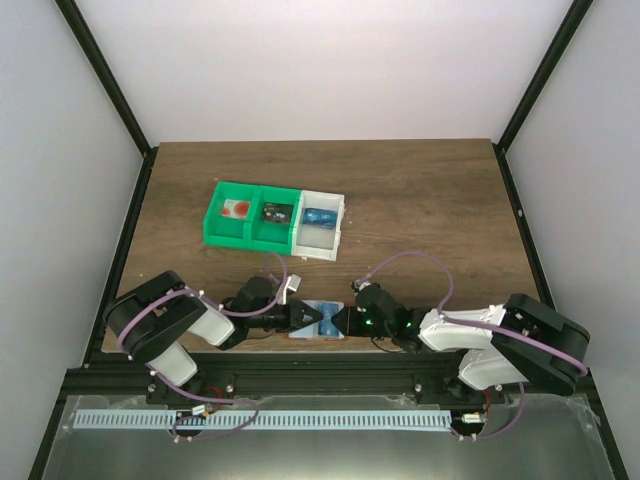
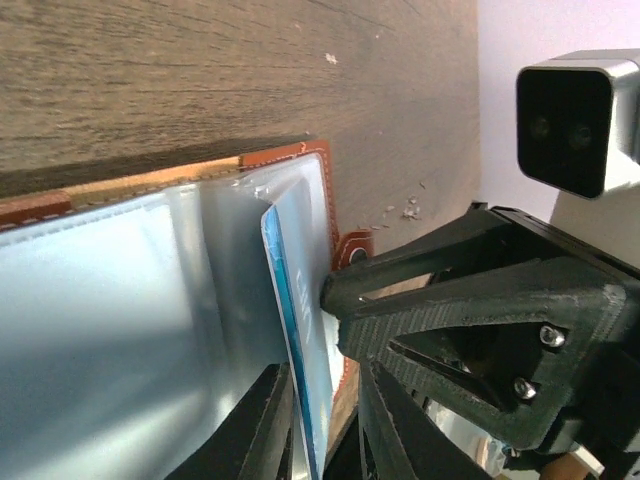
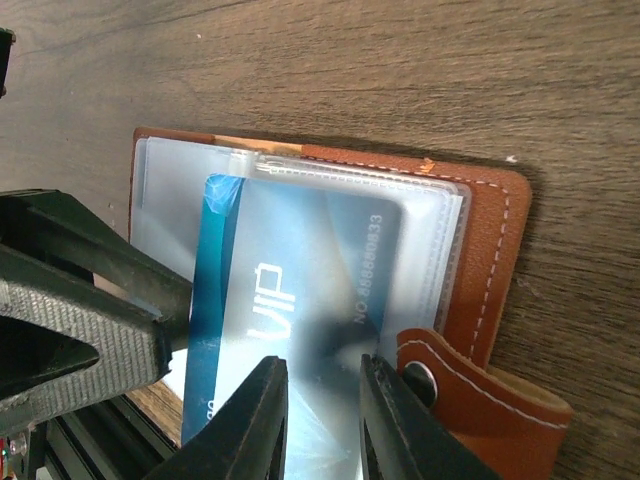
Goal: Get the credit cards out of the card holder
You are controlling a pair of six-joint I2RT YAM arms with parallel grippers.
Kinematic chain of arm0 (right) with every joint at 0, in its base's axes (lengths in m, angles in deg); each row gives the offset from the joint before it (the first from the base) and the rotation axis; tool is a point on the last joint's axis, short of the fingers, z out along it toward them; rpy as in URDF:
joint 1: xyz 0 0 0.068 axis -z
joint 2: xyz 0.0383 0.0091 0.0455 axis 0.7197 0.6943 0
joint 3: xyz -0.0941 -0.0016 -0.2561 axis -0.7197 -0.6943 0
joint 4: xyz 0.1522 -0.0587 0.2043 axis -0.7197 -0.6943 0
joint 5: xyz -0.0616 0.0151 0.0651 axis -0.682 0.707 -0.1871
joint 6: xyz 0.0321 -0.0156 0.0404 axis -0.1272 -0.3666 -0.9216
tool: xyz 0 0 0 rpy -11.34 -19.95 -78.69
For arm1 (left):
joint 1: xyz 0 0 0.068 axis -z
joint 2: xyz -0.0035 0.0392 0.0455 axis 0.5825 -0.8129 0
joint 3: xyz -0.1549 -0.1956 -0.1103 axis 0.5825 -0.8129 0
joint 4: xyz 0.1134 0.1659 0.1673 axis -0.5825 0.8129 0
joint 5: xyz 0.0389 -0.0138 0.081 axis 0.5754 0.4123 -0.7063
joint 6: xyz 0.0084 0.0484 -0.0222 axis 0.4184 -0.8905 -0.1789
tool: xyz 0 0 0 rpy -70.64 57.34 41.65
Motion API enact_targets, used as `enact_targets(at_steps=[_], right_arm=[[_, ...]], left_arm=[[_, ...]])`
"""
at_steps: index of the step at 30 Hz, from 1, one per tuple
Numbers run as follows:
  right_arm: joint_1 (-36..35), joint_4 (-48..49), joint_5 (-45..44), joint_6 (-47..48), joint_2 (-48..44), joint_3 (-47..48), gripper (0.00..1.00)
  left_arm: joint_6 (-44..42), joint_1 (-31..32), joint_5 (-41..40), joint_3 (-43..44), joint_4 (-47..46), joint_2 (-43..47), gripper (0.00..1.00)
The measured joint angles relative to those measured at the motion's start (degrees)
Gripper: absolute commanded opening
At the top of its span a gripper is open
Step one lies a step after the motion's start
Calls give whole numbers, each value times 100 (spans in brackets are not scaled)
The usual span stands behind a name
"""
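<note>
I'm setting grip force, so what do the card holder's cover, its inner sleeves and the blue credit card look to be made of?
Card holder cover: leather or an imitation, matte orange-brown, with pale stitching along the edge and a snap tab.
Sleeves: thin clear plastic film, glossy; the card's print shows through.
Credit card: probably stiff, smooth plastic, blue with pale printed lettering, tilted with one edge raised.
</note>
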Motion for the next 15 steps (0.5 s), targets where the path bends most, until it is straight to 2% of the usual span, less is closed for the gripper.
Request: enact_targets(at_steps=[6,15], right_arm=[[0,79,37,-22,37,-7,22],[0,109,50,-24,50,-11,22]], left_arm=[[216,4,96,-118,-507,-133,16],[284,4,98,-116,-520,-273,7]])
